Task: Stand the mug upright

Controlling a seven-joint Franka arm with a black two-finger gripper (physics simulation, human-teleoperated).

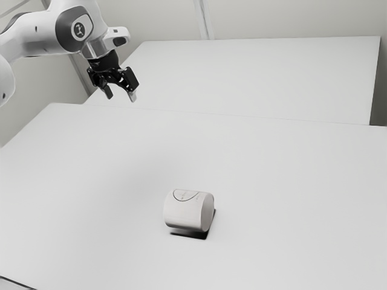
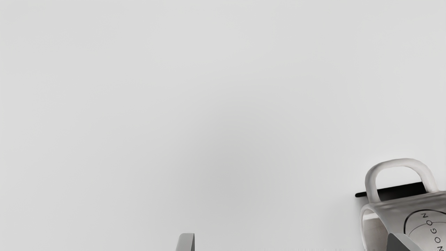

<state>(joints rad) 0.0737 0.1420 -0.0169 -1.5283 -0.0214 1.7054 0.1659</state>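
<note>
Tabletop [image 1: 91, 181], another white surface [image 1: 254, 78] behind it, stretches beneath the raised gripper [image 1: 120, 95], its fingers spread. Lower and well apart, the printed mug [image 1: 183, 211] lies on its side, partly hidden by one fingertip [image 2: 397, 244] and cropped in the wrist view. The black patch [image 1: 189, 234] beneath is hard to identify.

The mug [image 2: 397, 216] bears the letters "NOGON".

The counter [image 1: 290, 205] is seen as smooth and matt; smooth, ceramic-looking walls are shown by the mug [image 1: 186, 212].
</note>
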